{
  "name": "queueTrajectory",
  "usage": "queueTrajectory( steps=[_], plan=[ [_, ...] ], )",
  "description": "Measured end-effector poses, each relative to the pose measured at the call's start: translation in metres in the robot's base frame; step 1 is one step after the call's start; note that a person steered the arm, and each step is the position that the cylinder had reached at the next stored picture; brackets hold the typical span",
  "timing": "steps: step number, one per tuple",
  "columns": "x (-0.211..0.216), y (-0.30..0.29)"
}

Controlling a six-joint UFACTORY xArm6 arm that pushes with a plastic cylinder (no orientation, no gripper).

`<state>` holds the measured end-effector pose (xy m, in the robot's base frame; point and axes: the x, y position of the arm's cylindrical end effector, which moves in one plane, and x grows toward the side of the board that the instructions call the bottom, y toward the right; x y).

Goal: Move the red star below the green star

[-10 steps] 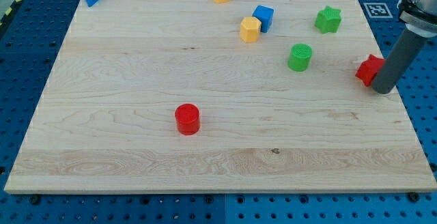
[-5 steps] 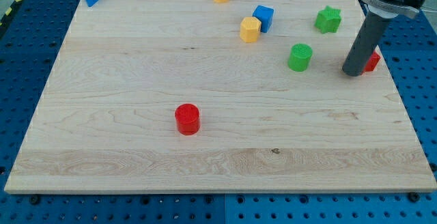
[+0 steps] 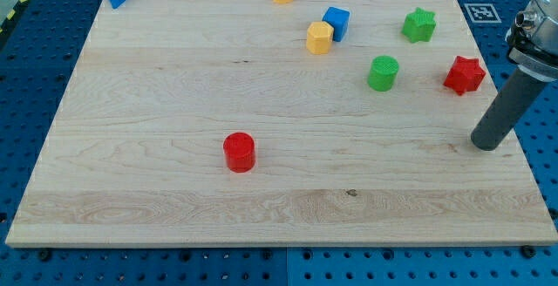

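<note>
Red star-shaped plastic block (image 3: pixel 464 74): lying near the desk's right edge, not yet under its target.

The red star sits lower than the green star-shaped plastic block (image 3: pixel 419 24) but off to the view's right of it, so the placing step looks unfinished. My tip (image 3: pixel 485 146), the lower end of the dark rod, rests on the pale wooden desk (image 3: pixel 174 85) below the red star and slightly to the view's right, clear of it and touching no block. There is no claw on this arm, so nothing is gripped or opened; the rod only pushes. The next move, as I judge it, calls for bringing my tip round to the star's right side and nudging it toward the view's left, stopping short of the green cylinder-shaped block (image 3: pixel 382 72) beside that spot.
</note>
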<state>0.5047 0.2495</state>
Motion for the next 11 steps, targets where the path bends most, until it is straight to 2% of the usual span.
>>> queueTrajectory(
  steps=[3,7,9,11],
  plan=[
    [-0.032,-0.033],
    [-0.04,-0.015],
    [-0.069,-0.018],
    [-0.073,0.002]
  ],
)
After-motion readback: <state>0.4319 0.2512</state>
